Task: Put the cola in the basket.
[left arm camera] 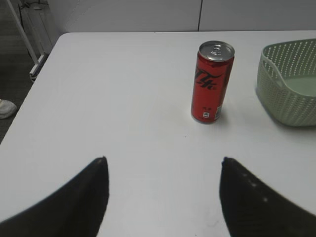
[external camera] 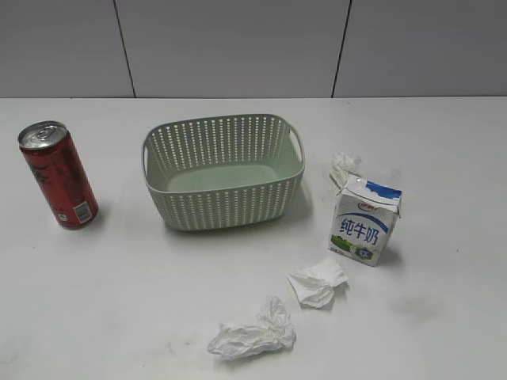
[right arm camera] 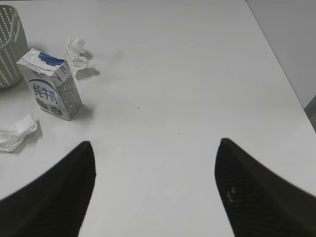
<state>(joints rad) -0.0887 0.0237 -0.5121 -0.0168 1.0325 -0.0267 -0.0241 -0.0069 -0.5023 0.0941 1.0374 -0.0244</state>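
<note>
Upright, slim red cola (external camera: 59, 175), silver top, black script.

red cola (external camera: 59, 176), pale green perforated basket (external camera: 224, 203)

Glossy metal cola (external camera: 59, 176), matt perforated plastic basket (external camera: 223, 202), crumpled paper tissues (external camera: 252, 334)

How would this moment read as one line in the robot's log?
stage: not started | cola: upright, left of basket | basket: empty | left gripper: open | right gripper: open
</note>
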